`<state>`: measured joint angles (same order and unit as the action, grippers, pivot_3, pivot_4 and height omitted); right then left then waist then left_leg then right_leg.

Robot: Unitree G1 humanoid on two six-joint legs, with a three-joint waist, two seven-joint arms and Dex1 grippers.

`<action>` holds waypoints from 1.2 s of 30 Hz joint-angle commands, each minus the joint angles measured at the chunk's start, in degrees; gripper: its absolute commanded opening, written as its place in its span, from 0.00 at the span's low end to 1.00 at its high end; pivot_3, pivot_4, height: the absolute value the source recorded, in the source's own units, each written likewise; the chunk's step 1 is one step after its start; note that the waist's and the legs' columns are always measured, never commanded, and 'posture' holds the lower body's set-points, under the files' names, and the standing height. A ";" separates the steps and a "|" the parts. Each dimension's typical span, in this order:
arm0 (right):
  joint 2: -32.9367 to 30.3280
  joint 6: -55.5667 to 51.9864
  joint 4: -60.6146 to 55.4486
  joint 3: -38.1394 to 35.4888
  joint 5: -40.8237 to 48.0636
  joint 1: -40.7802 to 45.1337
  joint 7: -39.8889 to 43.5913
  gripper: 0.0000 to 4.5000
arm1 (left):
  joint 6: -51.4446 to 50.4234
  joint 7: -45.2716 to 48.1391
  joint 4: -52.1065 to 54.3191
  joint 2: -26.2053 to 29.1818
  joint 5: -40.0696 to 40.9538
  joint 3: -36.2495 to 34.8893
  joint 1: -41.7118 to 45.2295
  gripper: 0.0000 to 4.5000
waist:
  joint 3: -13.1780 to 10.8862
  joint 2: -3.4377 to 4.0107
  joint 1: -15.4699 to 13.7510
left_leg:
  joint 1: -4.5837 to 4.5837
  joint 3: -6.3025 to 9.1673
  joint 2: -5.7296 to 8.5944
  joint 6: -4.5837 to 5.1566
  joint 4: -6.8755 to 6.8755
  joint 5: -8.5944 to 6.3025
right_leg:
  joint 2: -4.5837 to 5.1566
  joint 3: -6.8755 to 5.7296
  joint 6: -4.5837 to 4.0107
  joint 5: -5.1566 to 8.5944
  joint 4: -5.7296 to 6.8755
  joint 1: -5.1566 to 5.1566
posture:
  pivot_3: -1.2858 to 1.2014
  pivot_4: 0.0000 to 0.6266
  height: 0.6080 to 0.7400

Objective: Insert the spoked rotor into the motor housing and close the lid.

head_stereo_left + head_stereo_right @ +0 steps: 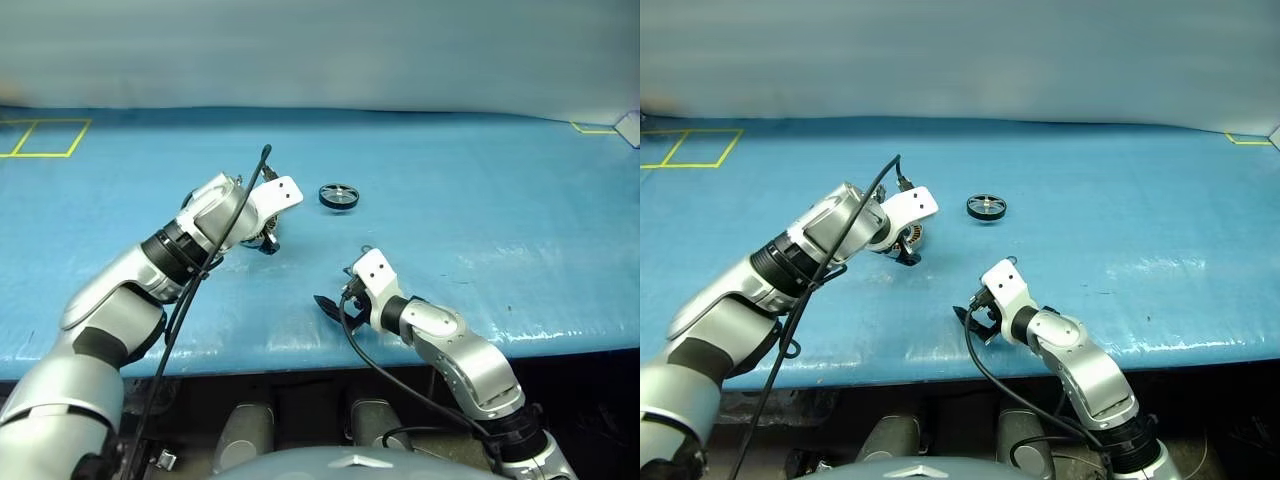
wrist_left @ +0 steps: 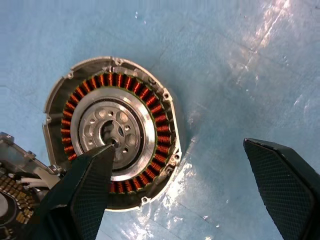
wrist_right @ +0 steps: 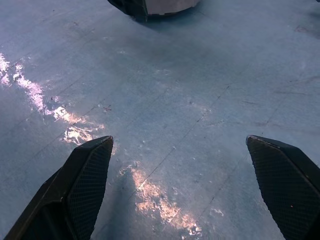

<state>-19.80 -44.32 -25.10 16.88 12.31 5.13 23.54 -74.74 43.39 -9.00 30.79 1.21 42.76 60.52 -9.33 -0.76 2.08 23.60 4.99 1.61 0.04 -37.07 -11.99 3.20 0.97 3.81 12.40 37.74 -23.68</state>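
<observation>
Figure: opening stage of the motor assembly. The left gripper [image 2: 185, 190] hangs over the motor housing [image 2: 112, 132], fingers spread to their widest and holding nothing. The housing lies flat on the blue table [image 1: 480, 200], directly below and slightly to the side of the left gripper; in the left wrist view one finger overlaps its rim, while the other stands well clear over bare table. Its copper windings and silvery centre are exposed, so the rotor seat is empty.

The spoked rotor [image 1: 339, 196] lies apart on the table, beyond the left gripper and to its right, untouched. The right gripper [image 3: 182, 190] hovers low over bare table nearer the robot, likewise fully open and empty, with the rotor well ahead of it. The lid cannot be made out.

Judged step: approach, before any grasp; insertion has not begun. The next move probably calls for the left gripper to close on the housing, before the rotor is lifted level and centred over it.
</observation>
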 commanded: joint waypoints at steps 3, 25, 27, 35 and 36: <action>0.14 0.63 -1.49 -0.47 -0.15 -0.20 -0.11 1.00 | 1.11 -0.14 -0.53 -0.18 -0.87 -1.17 2.04 1.00 | -0.02 0.00 -0.01 | 0.00 0.00 -0.01 0.00 -0.01 0.00 | -0.01 0.00 0.00 0.00 0.01 0.00 | 0.52 0.24 1.00; 0.49 0.48 -2.27 -0.88 -0.38 -1.51 -1.11 1.00 | 4.23 1.15 -7.64 -2.23 -2.99 0.43 1.20 1.00 | -0.08 -0.06 -0.02 | 0.01 0.00 0.01 0.00 -0.01 0.00 | 0.00 0.00 0.00 0.00 0.00 0.00 | 0.52 0.24 1.00; 0.54 0.49 -2.24 -0.82 -0.37 -1.49 -1.22 1.00 | 4.19 1.69 -7.79 -2.15 -3.14 0.87 1.12 1.00 | -0.08 -0.06 -0.03 | 0.01 0.00 0.00 0.00 -0.01 0.00 | 0.00 -0.01 0.00 0.00 0.01 0.00 | 0.52 0.24 1.00; 0.59 0.63 -2.03 -0.68 -0.46 -1.31 -1.33 1.00 | 4.81 2.63 -9.39 -3.18 -3.36 1.39 0.04 1.00 | -0.08 -0.06 -0.01 | 0.00 0.00 0.00 0.00 -0.02 0.00 | 0.00 0.00 0.00 0.00 0.01 0.00 | 0.52 0.24 1.00; 0.57 0.66 -2.02 -0.70 -0.47 -1.34 -1.34 1.00 | 5.04 2.61 -9.76 -3.34 -3.47 1.38 -0.06 1.00 | -0.08 -0.06 -0.01 | 0.00 0.00 0.00 0.00 -0.02 0.00 | 0.00 0.00 0.00 0.00 0.01 0.00 | 0.52 0.24 1.00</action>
<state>-19.51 -44.33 -25.23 16.87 11.82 3.48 22.30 -70.26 45.65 -18.20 27.73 -1.61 43.87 60.63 -9.41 -0.82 2.06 23.60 4.99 1.62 0.05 -37.08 -11.99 3.20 0.97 3.81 12.40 37.75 -23.67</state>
